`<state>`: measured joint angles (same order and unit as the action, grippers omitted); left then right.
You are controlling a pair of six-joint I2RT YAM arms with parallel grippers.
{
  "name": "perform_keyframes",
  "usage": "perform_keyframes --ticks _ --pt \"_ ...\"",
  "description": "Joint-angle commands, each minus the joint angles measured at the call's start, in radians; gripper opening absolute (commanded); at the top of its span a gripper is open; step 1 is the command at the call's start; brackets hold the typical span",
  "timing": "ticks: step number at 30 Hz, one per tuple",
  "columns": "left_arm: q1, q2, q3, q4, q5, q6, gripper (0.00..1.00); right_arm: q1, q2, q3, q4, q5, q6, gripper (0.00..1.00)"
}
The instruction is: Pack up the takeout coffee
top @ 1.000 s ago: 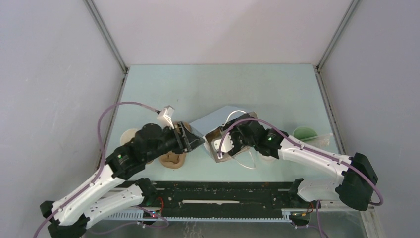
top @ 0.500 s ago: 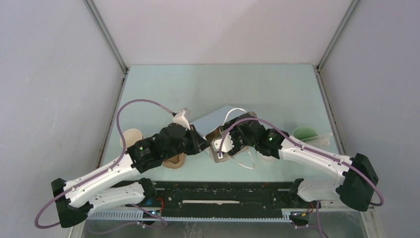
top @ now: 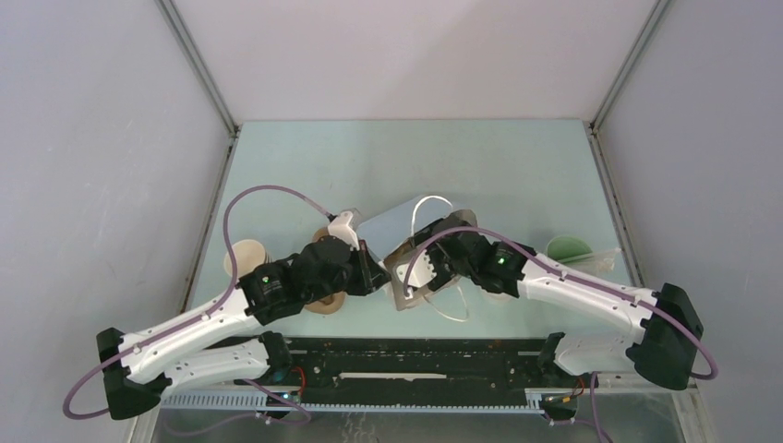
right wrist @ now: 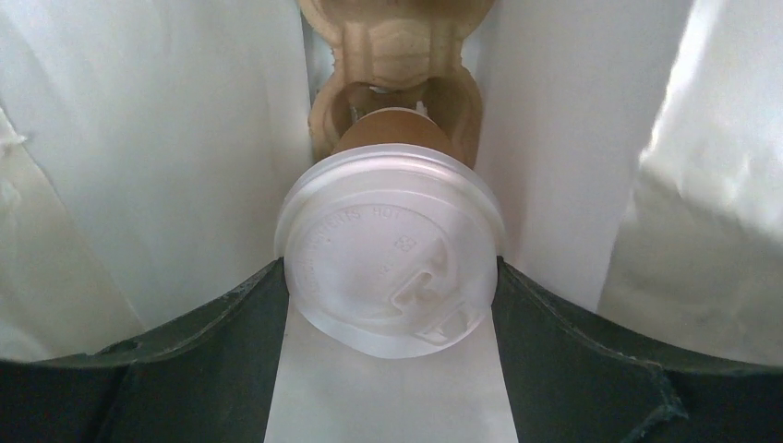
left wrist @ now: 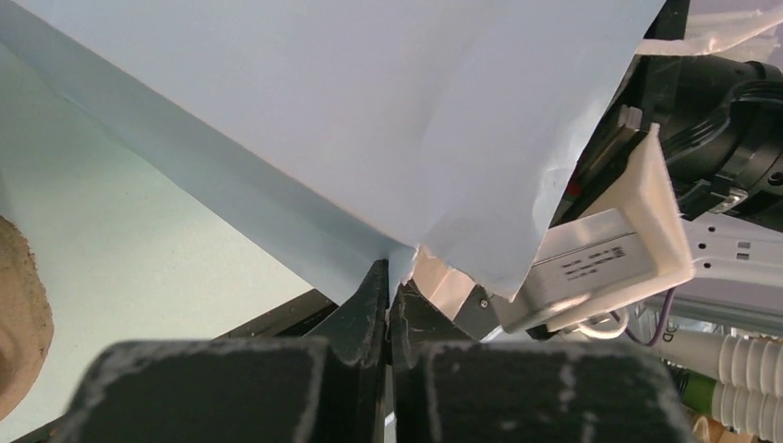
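The coffee cup (right wrist: 392, 263) sits squarely between the 2 fingers (right wrist: 231, 314) of the right gripper (right wrist: 388, 281), deep inside a pale blue paper bag (right wrist: 166, 166). Its lid faces the right wrist camera and its base points into a pocket of a brown pulp carrier (right wrist: 397, 37) at the back of the bag.

The cup is brown paper, tapered, and capped with a translucent white plastic lid that has a raised sip spout and embossed lettering. Only a short band of the brown wall shows past the lid.

The right fingers stand wide apart, 1 on each side of the lid's rim and pressed against it, grasping the cup.

The left gripper (left wrist: 388, 295) is clenched, its 2 fingers meeting on a lower edge of the bag and pinching the paper there.

From above, the bag is held up between the 2 arms above the table (top: 415, 157). A stack of brown cups (top: 245, 258) stands to the left and a green cup (top: 565, 249) to the right.
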<state>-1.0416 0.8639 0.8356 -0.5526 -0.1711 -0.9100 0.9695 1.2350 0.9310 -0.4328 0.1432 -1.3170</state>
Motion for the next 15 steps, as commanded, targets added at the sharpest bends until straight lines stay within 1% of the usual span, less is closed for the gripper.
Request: perform_keyframes --ticks 1,11,15 --pt "-0.009 0.007 -0.02 0.053 0.055 0.044 0.03 0.028 0.035 0.044 0.033 0.049 -0.062 0.37" --pt "-0.009 -0.001 -0.064 0.088 0.097 0.058 0.01 -0.018 0.082 0.069 0.011 -0.006 -0.128 0.36" --pt "-0.009 -0.002 -0.07 0.087 0.105 0.065 0.0 -0.035 0.103 0.069 0.035 0.021 -0.127 0.34"
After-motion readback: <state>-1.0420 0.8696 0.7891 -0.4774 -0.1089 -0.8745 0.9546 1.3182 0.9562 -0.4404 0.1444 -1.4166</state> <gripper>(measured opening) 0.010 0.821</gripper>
